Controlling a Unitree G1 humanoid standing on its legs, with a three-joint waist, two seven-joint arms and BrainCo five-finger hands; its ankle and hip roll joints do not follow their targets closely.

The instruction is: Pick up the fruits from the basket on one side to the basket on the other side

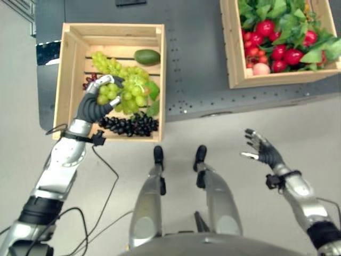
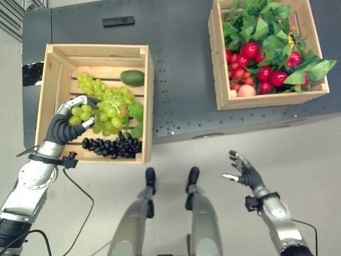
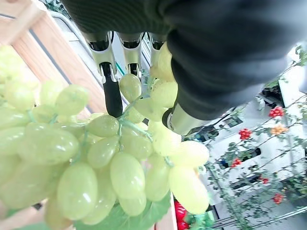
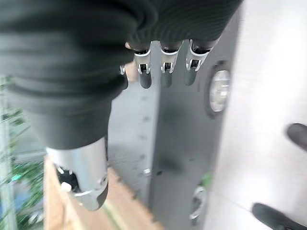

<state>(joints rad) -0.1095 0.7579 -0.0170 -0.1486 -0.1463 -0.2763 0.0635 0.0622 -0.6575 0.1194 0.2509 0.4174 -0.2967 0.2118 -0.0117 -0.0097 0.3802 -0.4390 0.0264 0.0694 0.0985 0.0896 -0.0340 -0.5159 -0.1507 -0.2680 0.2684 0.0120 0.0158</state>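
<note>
A wooden crate (image 1: 68,69) on the left of the dark table holds green grapes (image 1: 132,88), black grapes (image 1: 129,126) and an avocado (image 1: 147,56). My left hand (image 1: 95,105) is raised above this crate, its fingers curled round a bunch of green grapes (image 3: 120,158) that hangs against the palm. A second wooden crate (image 1: 232,58) at the right holds red fruits (image 1: 285,54), a peach (image 1: 261,69) and green leaves. My right hand (image 1: 265,150) hovers open over the floor, short of the table, holding nothing.
The dark table (image 1: 194,69) has a bare stretch between the two crates. A small black device (image 2: 118,21) lies at its far edge. Pale floor (image 1: 213,133) runs in front of the table.
</note>
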